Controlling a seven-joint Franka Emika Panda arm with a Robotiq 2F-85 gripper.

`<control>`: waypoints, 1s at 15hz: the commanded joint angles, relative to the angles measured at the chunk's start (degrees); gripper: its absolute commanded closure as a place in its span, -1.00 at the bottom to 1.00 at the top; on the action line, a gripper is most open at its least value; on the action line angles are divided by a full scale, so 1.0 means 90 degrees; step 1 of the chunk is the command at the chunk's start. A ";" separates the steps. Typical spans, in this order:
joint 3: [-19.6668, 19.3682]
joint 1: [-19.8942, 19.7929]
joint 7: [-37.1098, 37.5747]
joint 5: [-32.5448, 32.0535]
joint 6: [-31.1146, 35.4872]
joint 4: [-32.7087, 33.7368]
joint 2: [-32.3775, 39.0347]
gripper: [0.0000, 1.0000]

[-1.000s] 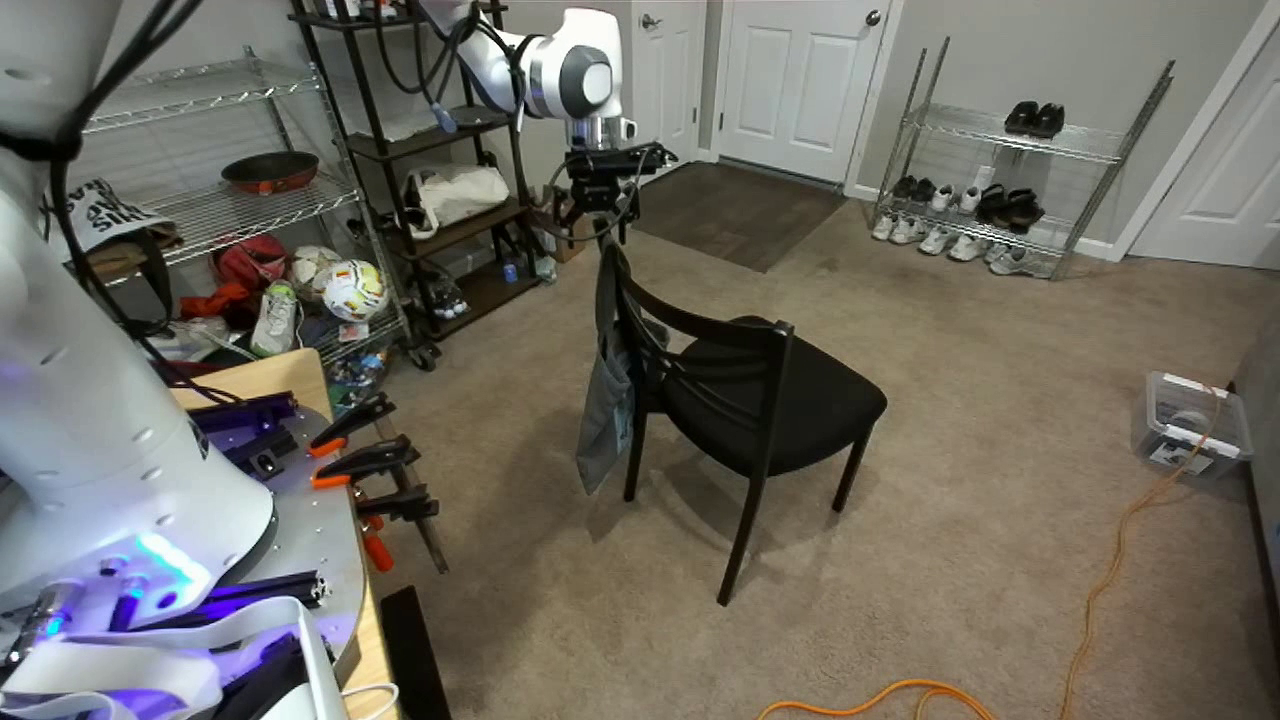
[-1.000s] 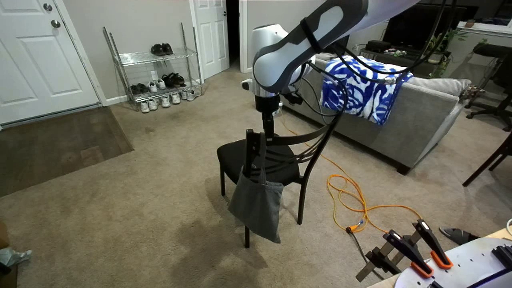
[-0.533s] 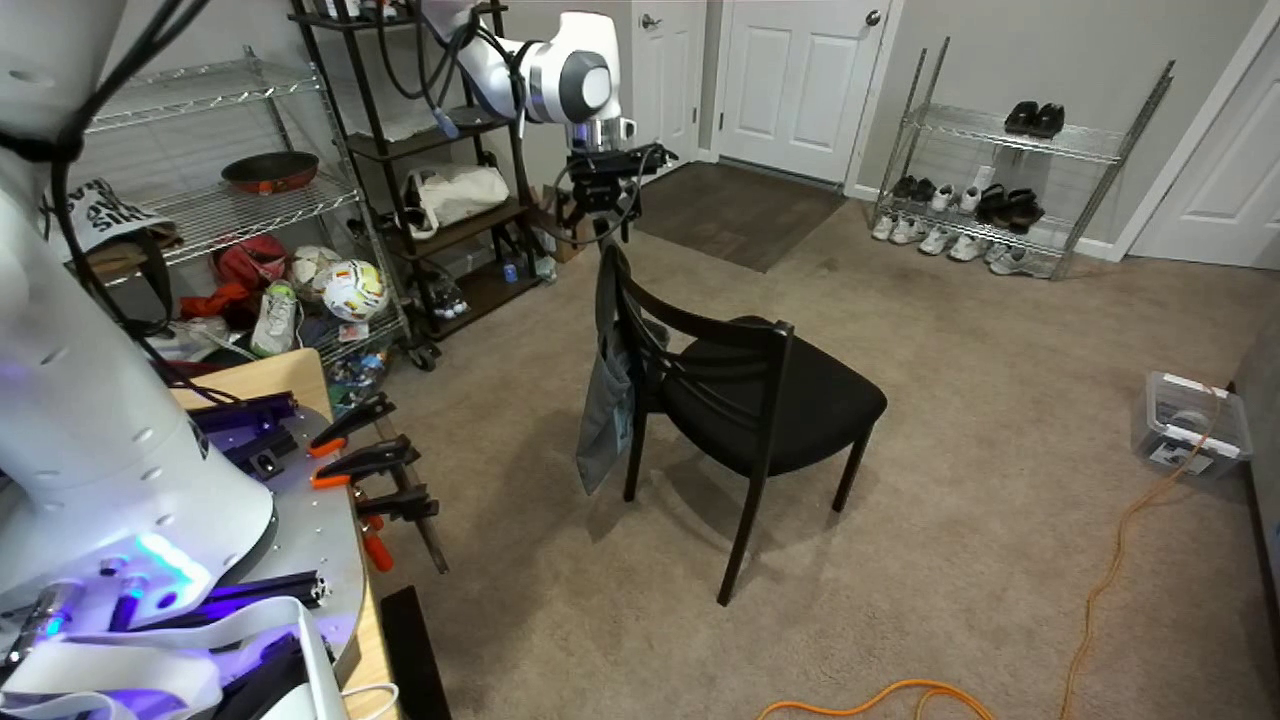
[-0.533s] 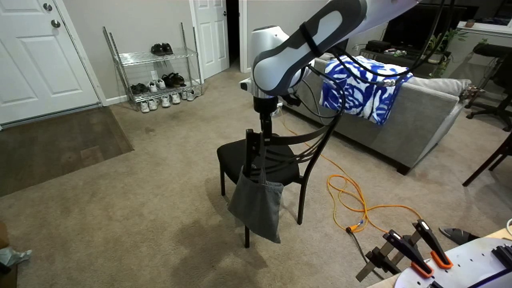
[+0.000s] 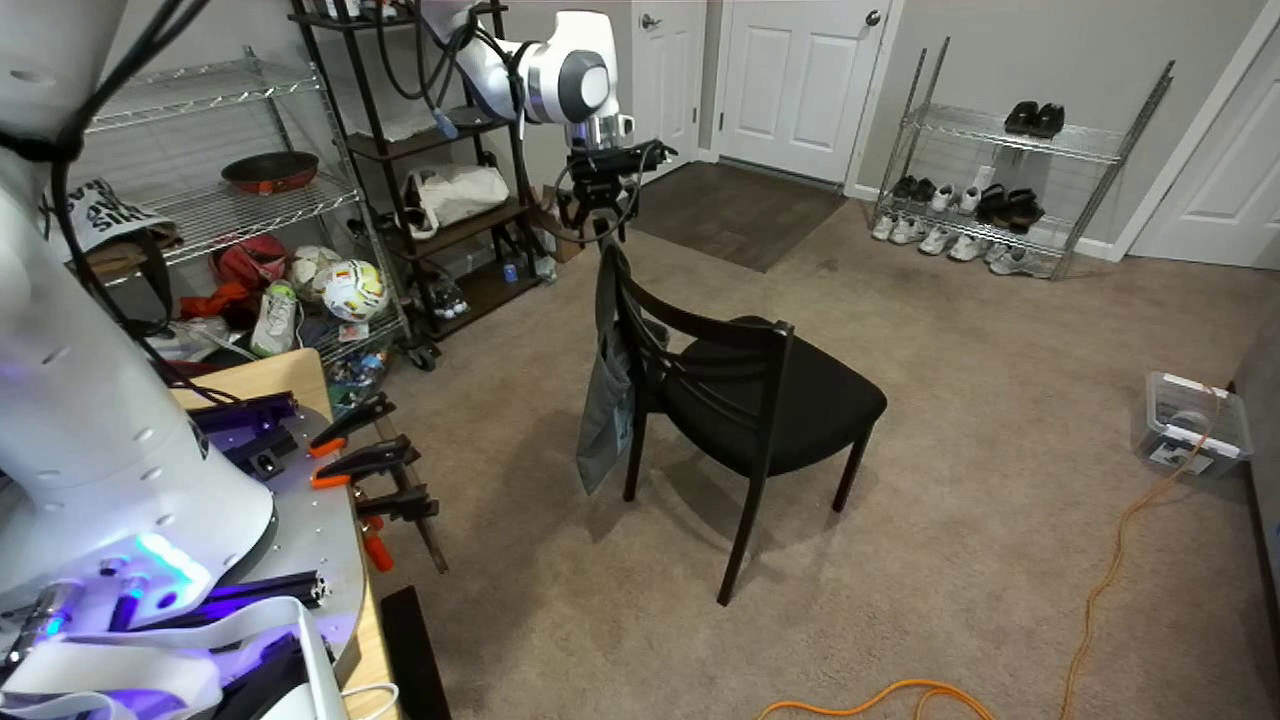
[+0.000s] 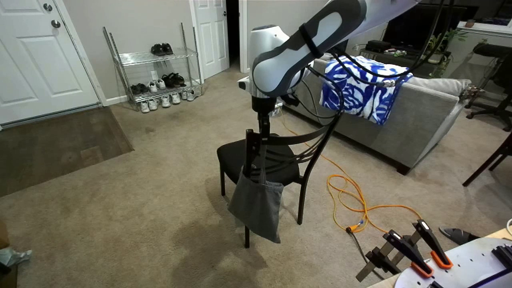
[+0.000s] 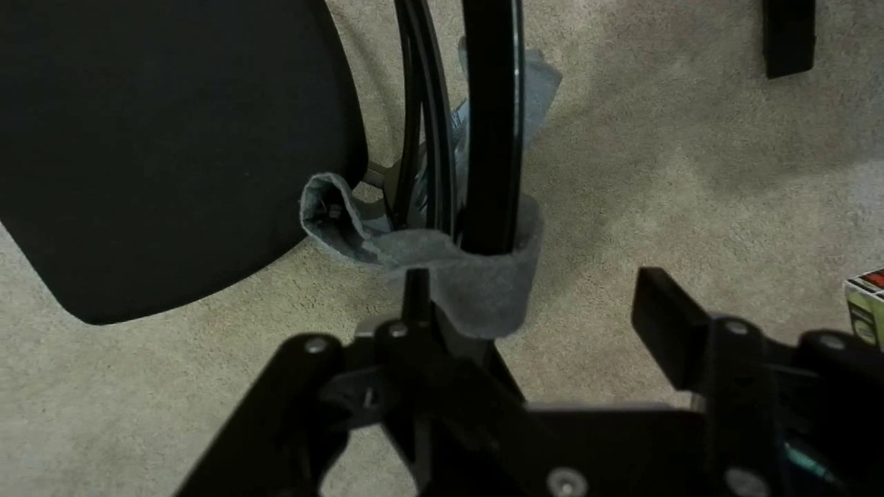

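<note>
Carpet (image 6: pixel 160 172) lies under a black chair (image 5: pixel 800 400); from its backrest (image 6: pixel 296 139) hangs a grey bag (image 6: pixel 258 208), six o'clock below the spread end effector (image 7: pixel 535 297): probably light, limp, best gripped by its strap (image 7: pixel 487 293).

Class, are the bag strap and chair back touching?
Touching: the wrist view shows the bag strap bent around the chair back, cloth against its end.

in both exterior views there is one gray bag (image 6: pixel 256 208) and one black chair (image 5: pixel 800 400), near the middle of the frame. in an exterior view i count three white doors (image 5: pixel 795 85) in the upper part, and one frying pan (image 5: pixel 270 174), upper left; in an exterior view, one sofa (image 6: pixel 400 138) and one blanket (image 6: pixel 358 94), upper right.
</note>
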 commanded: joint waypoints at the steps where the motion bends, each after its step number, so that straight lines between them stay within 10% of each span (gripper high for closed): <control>1: -0.0047 0.0033 0.0016 -0.0138 0.0234 -0.0129 -0.0049 0.06; 8: -0.0225 0.0110 0.0447 -0.0296 0.1441 -0.0516 -0.0291 0.94; 15: -0.0344 0.0269 0.1051 -0.0521 0.2242 -0.1266 -0.0877 0.94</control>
